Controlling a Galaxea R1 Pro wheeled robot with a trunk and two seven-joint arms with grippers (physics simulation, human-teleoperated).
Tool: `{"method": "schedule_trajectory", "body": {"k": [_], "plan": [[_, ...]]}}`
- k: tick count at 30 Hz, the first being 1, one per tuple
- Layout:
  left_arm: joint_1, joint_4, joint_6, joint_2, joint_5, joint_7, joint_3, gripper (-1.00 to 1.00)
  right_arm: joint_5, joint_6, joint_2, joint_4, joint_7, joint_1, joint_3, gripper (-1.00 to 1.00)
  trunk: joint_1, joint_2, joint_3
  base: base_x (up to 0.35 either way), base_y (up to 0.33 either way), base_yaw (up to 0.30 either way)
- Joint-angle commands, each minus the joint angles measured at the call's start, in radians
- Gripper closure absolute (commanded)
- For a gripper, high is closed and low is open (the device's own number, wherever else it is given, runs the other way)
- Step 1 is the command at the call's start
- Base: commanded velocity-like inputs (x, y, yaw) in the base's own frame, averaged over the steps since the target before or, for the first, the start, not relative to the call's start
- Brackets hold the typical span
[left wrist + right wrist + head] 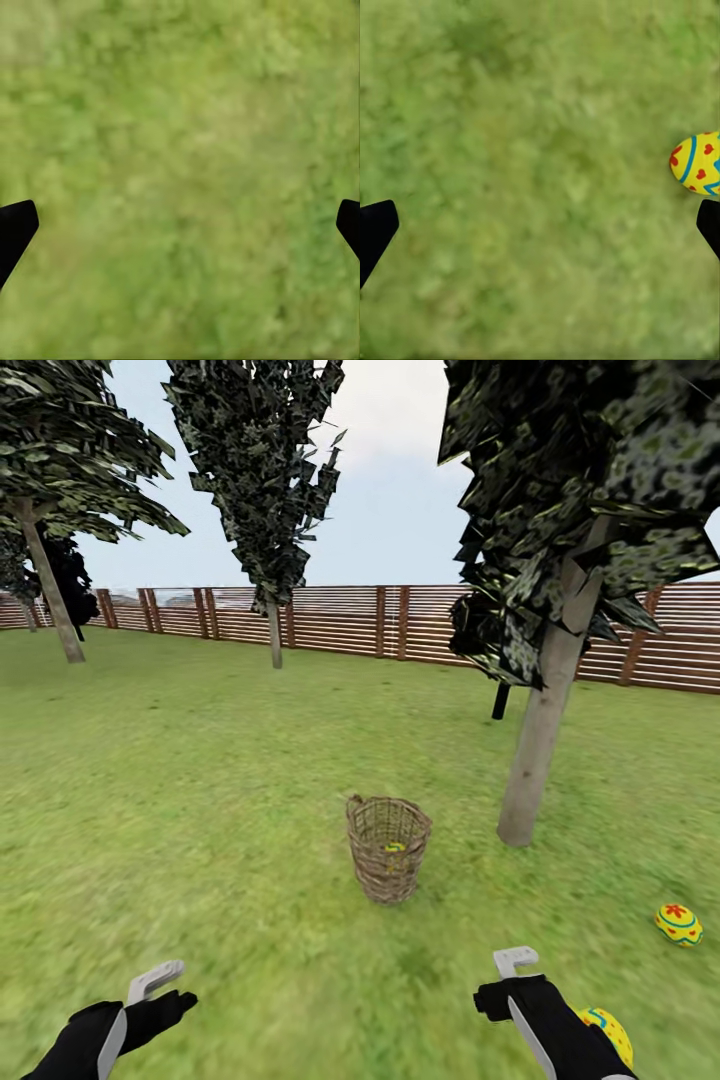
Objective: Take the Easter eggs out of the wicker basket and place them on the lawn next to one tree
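Head view: basket [388,847] stands upright on the lawn [200,780] straight ahead, one egg [395,848] left inside, visible through the weave. Two eggs lie out on the grass, one [679,924] right of the nearest tree [543,730], one [608,1032] by my right gripper [515,961]; both look parked for that trunk. Left gripper [156,980] and right are both spread, holding nothing. Fence [400,622] far behind; path to basket looks unobstructed.

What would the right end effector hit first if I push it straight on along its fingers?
Most likely bare lawn: the right end effector, fingers wide apart and empty, points down at grass. An egg lies off to one side of that line, near one fingertip, so it would probably be missed, though depth is unclear.
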Motion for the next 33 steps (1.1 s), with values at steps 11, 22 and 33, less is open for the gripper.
{"method": "schedule_trajectory", "body": {"k": [11,22,33], "plan": [[-0.001,-0.006,-0.066,-0.002,-0.009,-0.003,0.011,-1.00,0.002,0.007,-0.001,-0.001,-0.003,-0.001,0.006,-1.00,-0.042,0.077,0.033,0.054,0.008,0.000],[-0.001,0.005,-0.073,-0.002,-0.008,-0.004,0.013,-1.00,0.004,0.005,0.002,0.001,-0.004,-0.001,0.011,-1.00,-0.084,0.154,0.068,0.288,0.000,0.000],[-0.001,0.007,-0.074,-0.002,-0.002,-0.004,0.016,-1.00,0.005,0.005,0.004,0.001,-0.004,-0.001,0.013,-1.00,-0.103,0.189,0.084,0.312,0.077,0.000]]}}
